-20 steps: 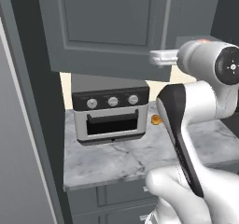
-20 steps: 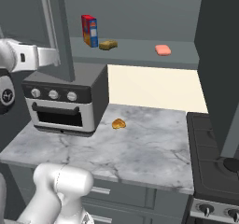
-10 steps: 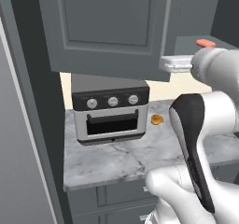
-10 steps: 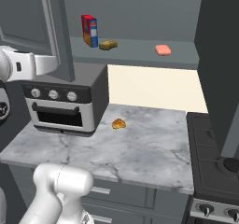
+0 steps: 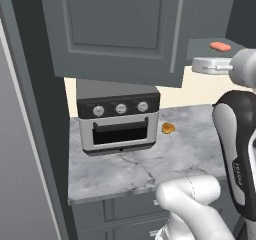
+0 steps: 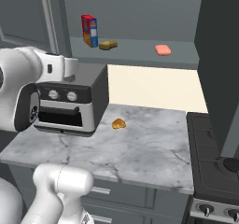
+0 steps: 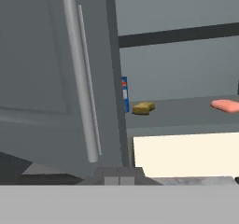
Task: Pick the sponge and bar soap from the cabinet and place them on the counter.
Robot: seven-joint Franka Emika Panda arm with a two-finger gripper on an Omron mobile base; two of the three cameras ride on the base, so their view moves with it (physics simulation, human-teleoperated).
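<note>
On the grey shelf (image 6: 140,56) of the open cabinet (image 5: 115,29) lie the tan-yellow sponge (image 6: 108,44) and, further right, the pink bar soap (image 6: 162,50). The hand view shows the sponge (image 7: 143,108) and the bar soap (image 7: 226,105) ahead, past the open door's silver handle (image 7: 81,87). My gripper (image 7: 119,175) is shut with nothing in it. It hangs beside the door's lower edge, above the toaster oven, left of and below the shelf. The gripper (image 5: 196,64) points left in the left base view, with the bar soap (image 5: 220,46) just above it. The marble counter (image 6: 149,143) lies below.
A red and blue box (image 6: 89,30) stands left of the sponge. A silver toaster oven (image 5: 117,116) sits on the counter's left, with an orange lump (image 6: 118,123) beside it. A dark stove (image 6: 214,162) borders the counter on the right. The open door (image 7: 51,69) crowds the gripper's left.
The hand has moved rightward along the open door's lower edge, toward the cabinet opening. The gripper stays shut. The things on the shelf have not moved.
</note>
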